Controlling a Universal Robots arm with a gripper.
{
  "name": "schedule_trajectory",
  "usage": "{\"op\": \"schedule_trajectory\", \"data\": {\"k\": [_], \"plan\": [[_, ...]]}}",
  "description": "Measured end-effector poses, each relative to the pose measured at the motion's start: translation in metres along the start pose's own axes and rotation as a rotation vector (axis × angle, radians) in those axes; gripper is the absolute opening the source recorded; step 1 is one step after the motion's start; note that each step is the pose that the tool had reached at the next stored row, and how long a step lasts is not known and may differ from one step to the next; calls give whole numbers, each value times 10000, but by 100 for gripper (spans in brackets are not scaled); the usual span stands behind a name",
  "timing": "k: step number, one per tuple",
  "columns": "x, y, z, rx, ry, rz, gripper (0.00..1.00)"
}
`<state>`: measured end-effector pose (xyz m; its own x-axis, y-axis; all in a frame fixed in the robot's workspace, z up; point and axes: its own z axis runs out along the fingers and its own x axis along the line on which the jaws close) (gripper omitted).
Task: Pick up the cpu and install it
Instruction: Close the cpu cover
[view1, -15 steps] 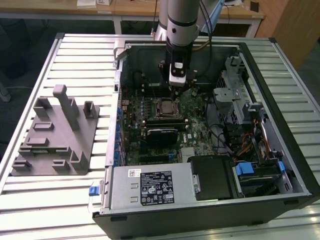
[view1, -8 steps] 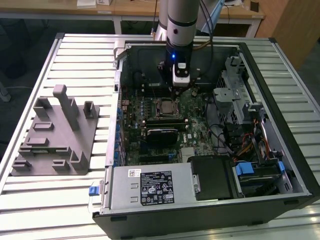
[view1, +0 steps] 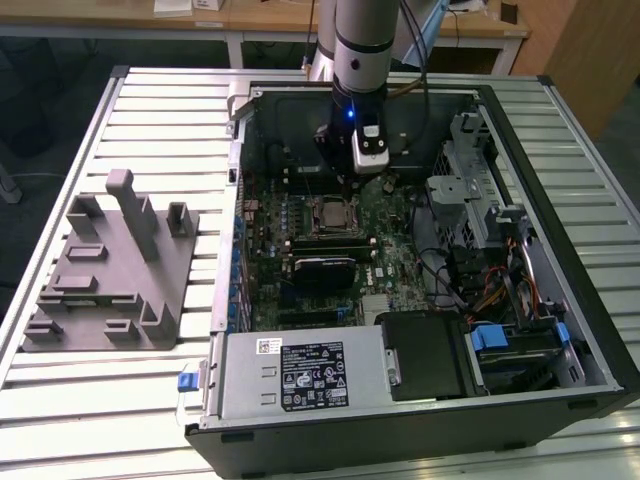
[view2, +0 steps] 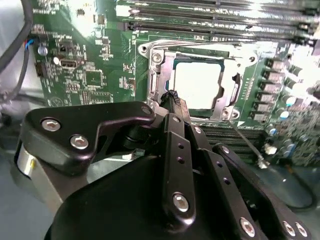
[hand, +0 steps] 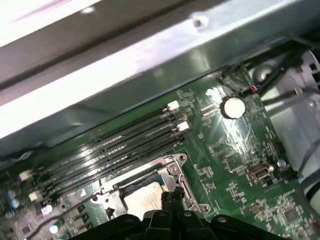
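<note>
A table (view1: 160, 120) of pale metal slats running across the frame fills most of the exterior view, from the upper left corner down to the bottom edge. Two things lie directly on it. A grey fixture (view1: 110, 270), a flat block with upright posts and low ridges, sits at the left of the frame, near the table's left edge. An open computer case (view1: 400, 425) lies on its side over the centre and right, its open face upward. Fixture and case are apart, with a strip of bare slats between them.
</note>
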<state>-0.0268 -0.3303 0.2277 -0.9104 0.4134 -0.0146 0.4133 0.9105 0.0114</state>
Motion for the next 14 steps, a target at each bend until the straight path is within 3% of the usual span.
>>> {"op": "schedule_trajectory", "data": {"k": [14], "plan": [[0, 0, 9, -33, 26, -2522, 11]]}}
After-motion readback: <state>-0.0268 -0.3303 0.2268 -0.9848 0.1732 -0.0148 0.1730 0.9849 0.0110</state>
